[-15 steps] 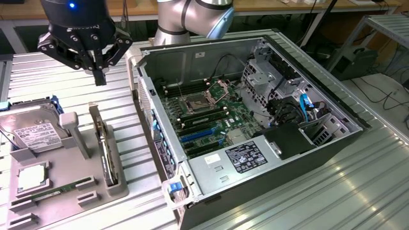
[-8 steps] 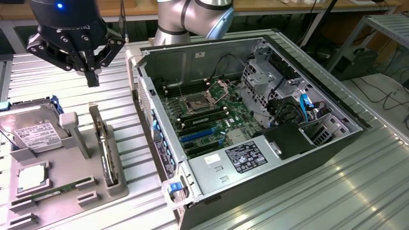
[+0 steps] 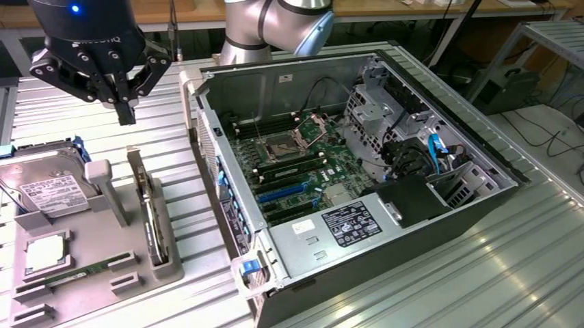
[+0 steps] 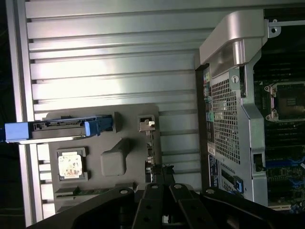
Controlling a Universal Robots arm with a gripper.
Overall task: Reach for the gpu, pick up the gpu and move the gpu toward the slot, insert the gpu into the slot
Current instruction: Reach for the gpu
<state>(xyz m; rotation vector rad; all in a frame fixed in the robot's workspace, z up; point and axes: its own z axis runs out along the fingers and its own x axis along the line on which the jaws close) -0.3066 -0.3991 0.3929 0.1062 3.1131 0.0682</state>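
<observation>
The black metal gripper (image 3: 126,115) is hovering pinched shut and empty in the exterior view's upper left, above the thin dark upright gpu (image 3: 148,208) standing in a grey plastic holder (image 3: 100,236).

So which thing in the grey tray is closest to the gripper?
The gpu, the thin dark card standing on edge; the hard drive, chip and memory stick sit farther away.
</observation>
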